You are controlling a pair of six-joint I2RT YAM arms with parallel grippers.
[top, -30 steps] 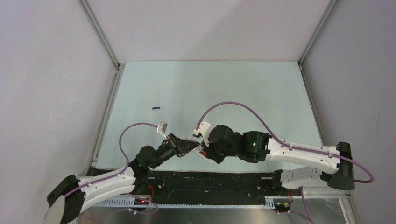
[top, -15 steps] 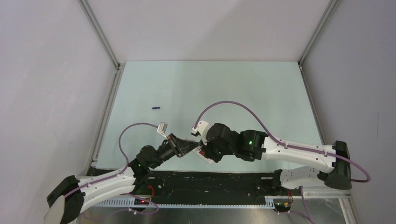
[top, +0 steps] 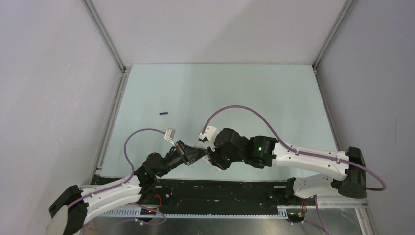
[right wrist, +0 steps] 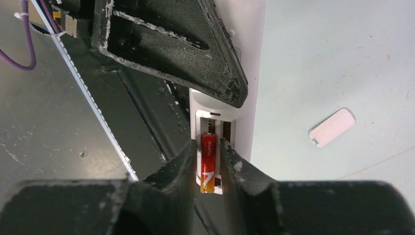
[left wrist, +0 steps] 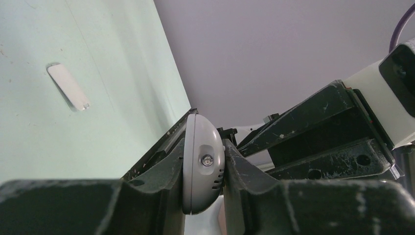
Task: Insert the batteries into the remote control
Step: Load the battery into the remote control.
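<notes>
The white remote control is held edge-on above the near table edge, and my left gripper is shut on it. In the right wrist view its back faces me, with the battery bay uncovered. The red-orange battery lies in the bay. My right gripper straddles it, open a little, with a thin gap on each side. The dark blue battery lies alone on the table, far left. In the top view both grippers meet near the front edge.
The separate white cover plate lies flat on the pale green table, also seen from the left wrist. The black rail runs along the near edge, just below the grippers. Walls close in the table on three sides.
My right arm has edged slightly left toward the left gripper. Its jaws have opened a little around the red-orange battery, which stays in the bay. The left arm holds still.
</notes>
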